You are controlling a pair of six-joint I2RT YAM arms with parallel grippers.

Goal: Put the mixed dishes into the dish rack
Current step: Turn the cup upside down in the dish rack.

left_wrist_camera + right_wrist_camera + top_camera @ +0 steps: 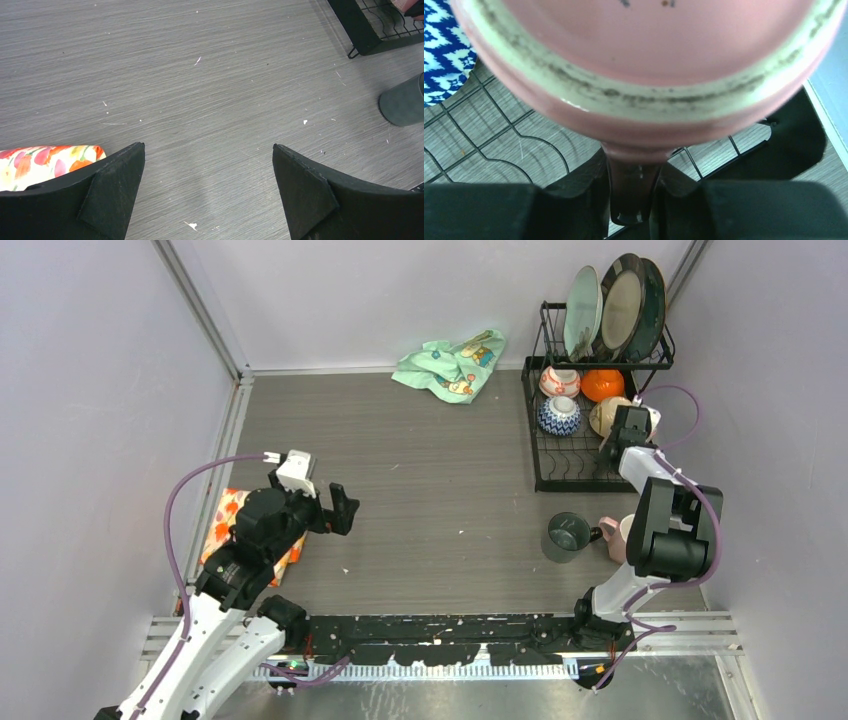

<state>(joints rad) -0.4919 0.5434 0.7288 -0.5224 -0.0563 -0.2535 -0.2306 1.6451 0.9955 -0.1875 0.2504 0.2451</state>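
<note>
Top external view: the right gripper (628, 428) is being held over the right side of the dish rack (575, 485), in the upper right of the frame. It is closed on a pink pale-rimmed dish (608, 415), which is showing just left of it and near the blue patterned bowl (559, 415). Three plates (620, 305) are being kept upright in the upper shelf. A dark green cup (567, 536) and a pink cup (613, 537) are being left on the table (450, 490) below the rack, close beside the right arm. The left gripper (340, 508) is being held open at left of centre, near the orange floral cloth (225, 525) and well apart from every dish.

Left wrist view: the left gripper (208, 192) is being held with its jaws wide apart and nothing between them. The dark green cup (405, 105) is being cut off by the right edge, and a corner of the dish rack (360, 30) is showing at the upper right.

Right wrist view: the pink pale-rimmed dish (644, 60) is filling the upper frame. A narrow pink part of it, seemingly a handle, is being pinched in the right gripper (633, 197) at bottom centre. Rack wire is lying beneath, with the blue patterned bowl (444, 60) at the upper left. Placing is judged to be the step in hand. The dish is best being lowered until the wire is bearing it, clear of the blue bowl, before the jaws are being opened, since a hold by so thin a part is likely letting it tip.
</note>
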